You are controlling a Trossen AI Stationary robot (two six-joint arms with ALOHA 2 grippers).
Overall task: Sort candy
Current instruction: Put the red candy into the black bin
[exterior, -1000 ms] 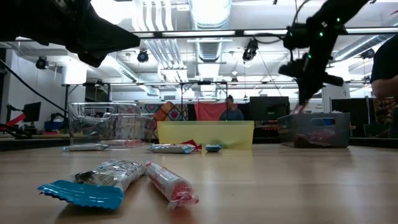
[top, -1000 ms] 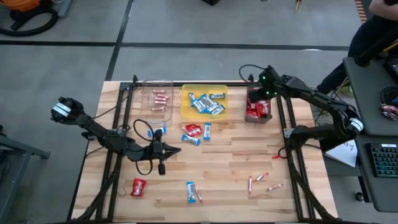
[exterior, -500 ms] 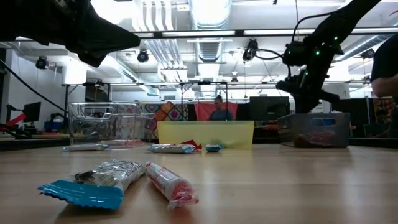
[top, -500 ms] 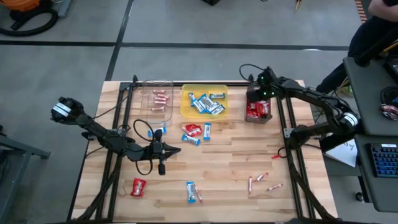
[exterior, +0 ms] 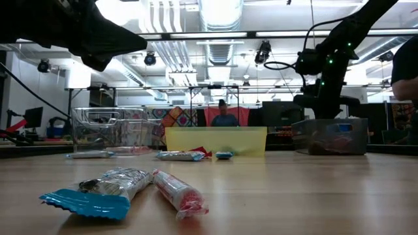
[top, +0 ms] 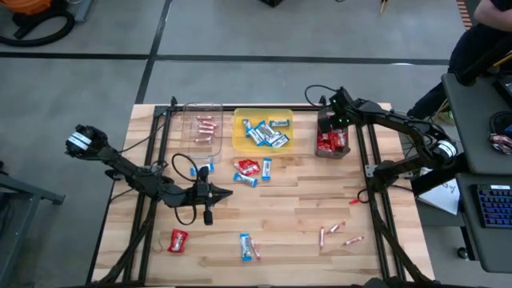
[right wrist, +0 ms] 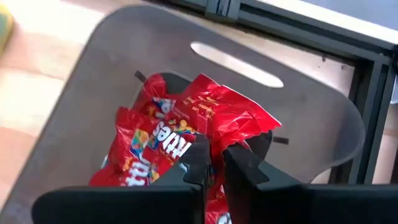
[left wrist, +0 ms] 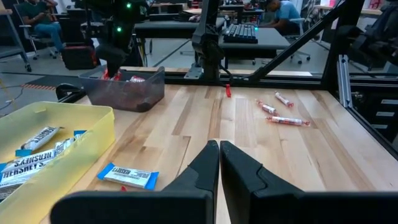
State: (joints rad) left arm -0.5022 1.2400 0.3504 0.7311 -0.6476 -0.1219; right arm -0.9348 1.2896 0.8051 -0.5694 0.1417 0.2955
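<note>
Red packet (right wrist: pixel 214 121) sits right at the right pincer's (right wrist: pixel 216 163) tips, over the dark tray (top: pixel 332 142) at the desk's far right, on top of the other red packets (right wrist: pixel 140 152) already in there; fingers show a narrow gap with the wrapper in front of it, can't tell if it's pinched or just let go. Rest of the candy: blue-and-white bars in the yellow tray (top: pixel 262 132), pink sticks in the clear tray (top: pixel 203 126), loose mix near desk centre (top: pixel 250 169), one stray red packet (top: pixel 178 239) and a blue bar (top: pixel 249 247) at the near edge, three pink sticks (top: pixel 336 233) near right. Left pincer (left wrist: pixel 218 163) closed, empty, parked high over the desk (top: pixel 296 200) left of centre. Looks like the drop step for this packet: spread the fingers fully while over the tray's middle, lift straight up so the wrapper doesn't drag out on a fingertip, clear the tray wall before swinging away. Judging by layout, the near-right sticks look like the closest pick for this arm after that, though they belong in the clear tray across the desk
</note>
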